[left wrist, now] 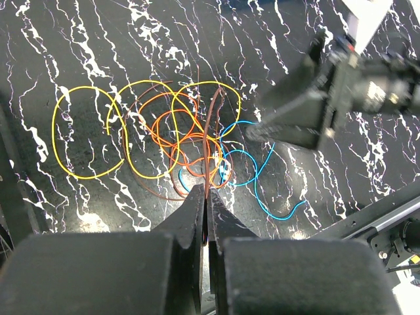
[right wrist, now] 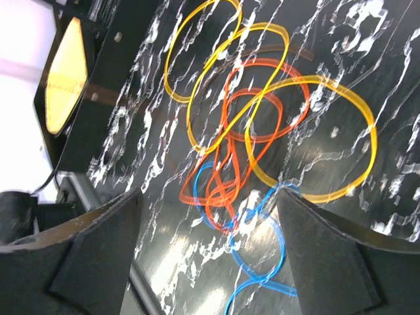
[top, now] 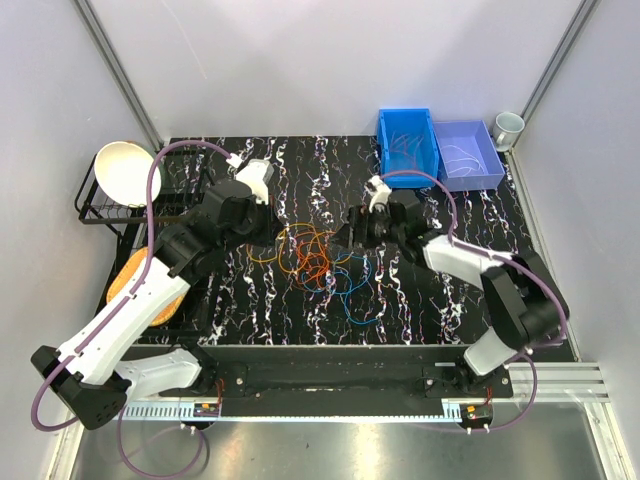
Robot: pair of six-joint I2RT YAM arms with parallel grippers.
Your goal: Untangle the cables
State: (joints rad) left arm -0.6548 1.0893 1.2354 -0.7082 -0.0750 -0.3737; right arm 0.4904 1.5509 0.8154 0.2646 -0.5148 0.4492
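The cables [top: 312, 256] lie in one tangle on the black marbled table: yellow loops [left wrist: 73, 134], orange loops [left wrist: 172, 131], a blue wire [left wrist: 266, 176] and a dark red wire [left wrist: 212, 121]. My left gripper [top: 272, 233] is at the tangle's left edge. In the left wrist view it [left wrist: 208, 191] is shut on the dark red wire, which runs slack from the fingertips towards the tangle. My right gripper [top: 352, 232] is at the tangle's right edge, open and empty. In the right wrist view it [right wrist: 209, 197] hangs over the orange [right wrist: 226, 177] and blue [right wrist: 262, 223] loops.
A blue bin [top: 385, 150] and a lavender bin [top: 494, 160] stand at the back right, with a mug [top: 508, 126] beside them. A white bowl [top: 125, 172] rests on a black rack at the left. An orange-yellow disc [top: 132, 283] lies below it.
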